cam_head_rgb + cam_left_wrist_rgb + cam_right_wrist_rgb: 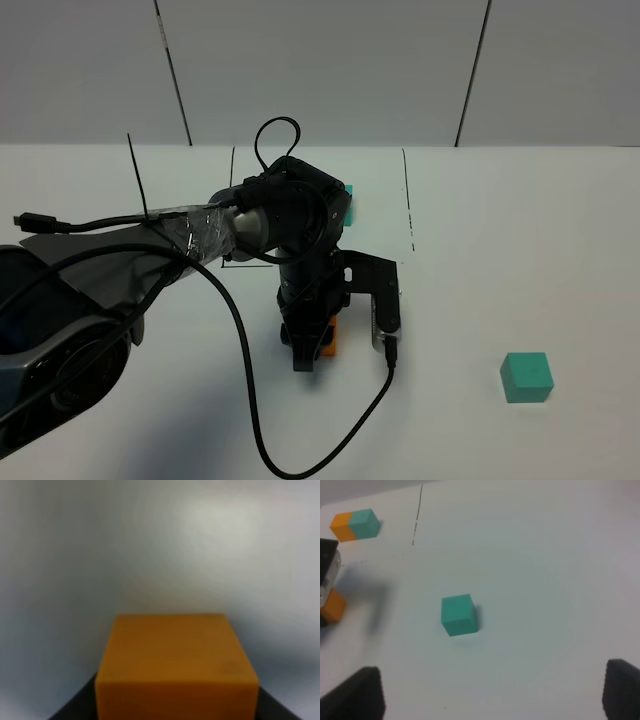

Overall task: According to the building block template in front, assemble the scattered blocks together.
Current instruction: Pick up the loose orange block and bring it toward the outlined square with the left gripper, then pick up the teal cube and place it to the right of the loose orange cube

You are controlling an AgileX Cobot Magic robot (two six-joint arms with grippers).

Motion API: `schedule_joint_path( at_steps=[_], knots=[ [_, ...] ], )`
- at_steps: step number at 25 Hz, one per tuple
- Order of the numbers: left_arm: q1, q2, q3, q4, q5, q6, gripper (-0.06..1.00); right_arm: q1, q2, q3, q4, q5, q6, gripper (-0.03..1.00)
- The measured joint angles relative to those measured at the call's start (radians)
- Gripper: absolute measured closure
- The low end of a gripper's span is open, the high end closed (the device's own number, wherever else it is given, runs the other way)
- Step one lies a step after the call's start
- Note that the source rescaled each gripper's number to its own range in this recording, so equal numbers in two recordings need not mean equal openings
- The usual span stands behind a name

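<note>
My left gripper (pixel 308 352) points down at the middle of the table and is shut on the orange cube (pixel 329 343). That cube fills the lower left wrist view (pixel 176 667), and it also shows at the edge of the right wrist view (pixel 332 605). The teal cube (pixel 526 377) sits alone on the table at the right (pixel 458 614). The template (pixel 355 524), orange joined to teal, lies at the back. In the high view only its teal corner (pixel 348 192) shows behind the left arm. My right gripper (pixel 495 697) is open, empty, and well short of the teal cube.
The white table (pixel 520 250) carries thin black lines (pixel 408 200) marking a rectangle around the template. A black cable (pixel 250 400) loops from the left arm across the table's front. The right arm is outside the high view.
</note>
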Motion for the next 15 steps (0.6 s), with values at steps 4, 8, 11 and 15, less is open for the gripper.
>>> schedule_joint_path(
  at_steps=[4, 8, 11, 15],
  knots=[
    [0.000, 0.000, 0.000, -0.003, 0.044, 0.000, 0.48, 0.000, 0.000, 0.000, 0.000, 0.000, 0.000, 0.22],
    [0.000, -0.001, -0.009, -0.002, 0.094, -0.015, 0.06, 0.000, 0.000, 0.000, 0.000, 0.000, 0.000, 0.22],
    [0.000, -0.008, -0.010, 0.001, 0.126, -0.026, -0.05, 0.000, 0.000, 0.000, 0.000, 0.000, -0.001, 0.22],
    [0.000, -0.049, -0.010, 0.002, 0.166, -0.069, -0.05, 0.000, 0.000, 0.000, 0.000, 0.000, -0.001, 0.22]
  ],
)
